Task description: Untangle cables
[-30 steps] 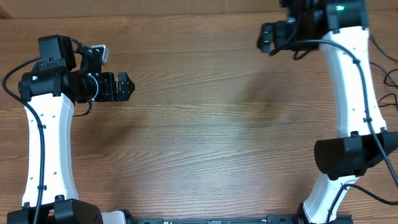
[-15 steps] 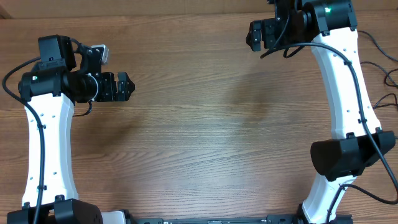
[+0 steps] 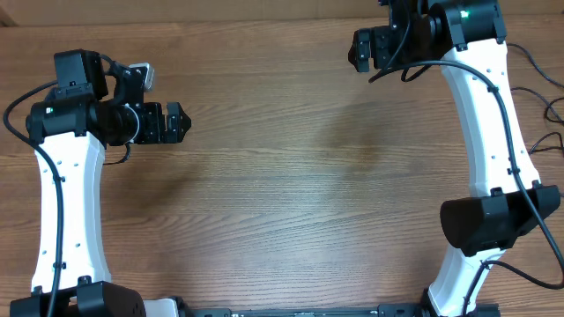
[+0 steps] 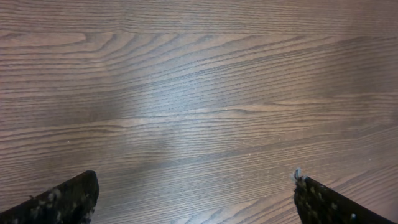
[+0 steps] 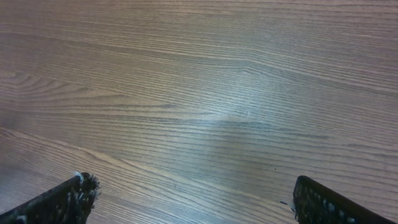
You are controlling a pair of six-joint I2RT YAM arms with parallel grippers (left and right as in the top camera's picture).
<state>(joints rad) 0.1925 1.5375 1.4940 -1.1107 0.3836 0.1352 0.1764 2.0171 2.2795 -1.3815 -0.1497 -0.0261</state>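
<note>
Overhead view: a bare wooden worktop [image 3: 282,176] with a white robot arm on each side. The left gripper [image 3: 181,121] hovers near the left edge, pointing toward the middle. The right gripper [image 3: 355,51] hovers by the far edge, toward the far right corner. In both wrist views the black fingertips [image 4: 62,199] [image 5: 59,200] sit wide apart over bare wood, holding nothing. Thin black cables [image 3: 550,107] trail along the right edge, beyond the right arm and partly cut off; whether they are knotted cannot be told.
</note>
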